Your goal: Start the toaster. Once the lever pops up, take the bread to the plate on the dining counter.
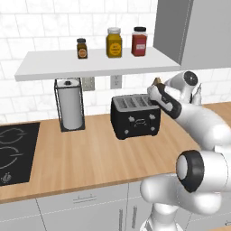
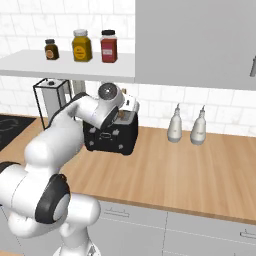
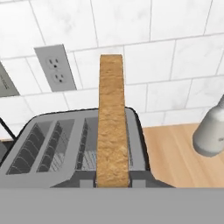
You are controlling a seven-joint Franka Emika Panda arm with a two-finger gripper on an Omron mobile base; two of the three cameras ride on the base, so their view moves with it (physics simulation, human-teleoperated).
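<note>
Gripper (image 1: 155, 90) closed on bread (image 3: 113, 127), slice edge-on, raised above toaster (image 1: 135, 116) right-end slot. Risk: thin edge grip slips during carry, slice drops beside toaster; swing could clip bottle (image 3: 212, 131) right of toaster.

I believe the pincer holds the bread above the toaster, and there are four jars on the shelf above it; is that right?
Nearly. The pincer does hold the bread above the toaster, but the shelf carries three jars, not four: a small dark one, a yellow one and a red one. The left base view shows them plainly.
</note>
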